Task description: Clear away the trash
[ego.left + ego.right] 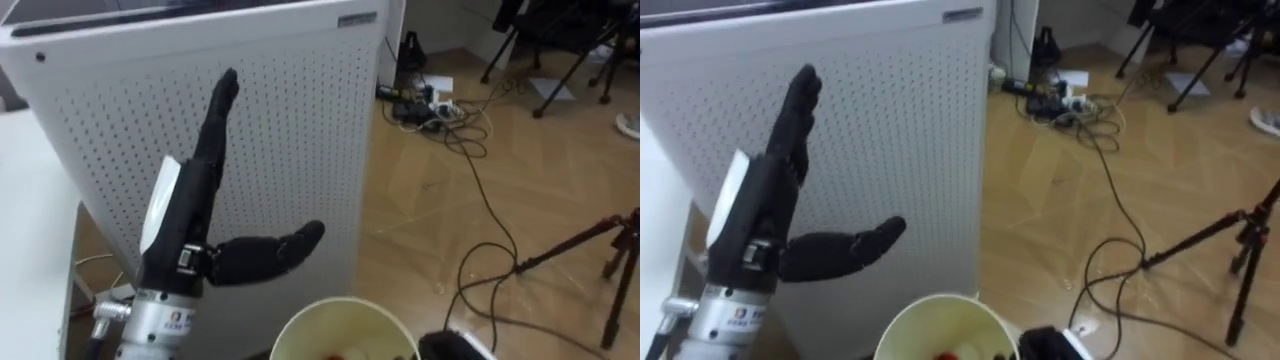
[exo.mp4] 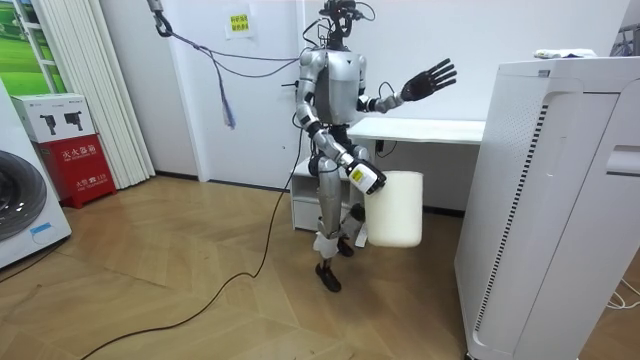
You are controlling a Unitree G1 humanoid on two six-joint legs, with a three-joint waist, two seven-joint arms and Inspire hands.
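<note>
cream round-rimmed bin (image 1: 342, 314) with red bits (image 1: 948, 354) inside, below the left robot hand (image 1: 188, 215), fingers straight and apart.

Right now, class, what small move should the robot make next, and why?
Probably lower the raised black left hand: it is open and empty before the white perforated cabinet, while the cream round plastic bin hangs by its right side, ready for garbage.

The wooden floor (image 1: 430, 230) is carrying a tall white perforated appliance (image 1: 300, 130), which is standing upright on it. Beyond the appliance, a power strip with a tangle of cables (image 1: 430, 105) is lying on the boards. A dark cable (image 1: 486, 200) is trailing from there towards a tripod (image 1: 580, 240) that is standing nearby.
</note>
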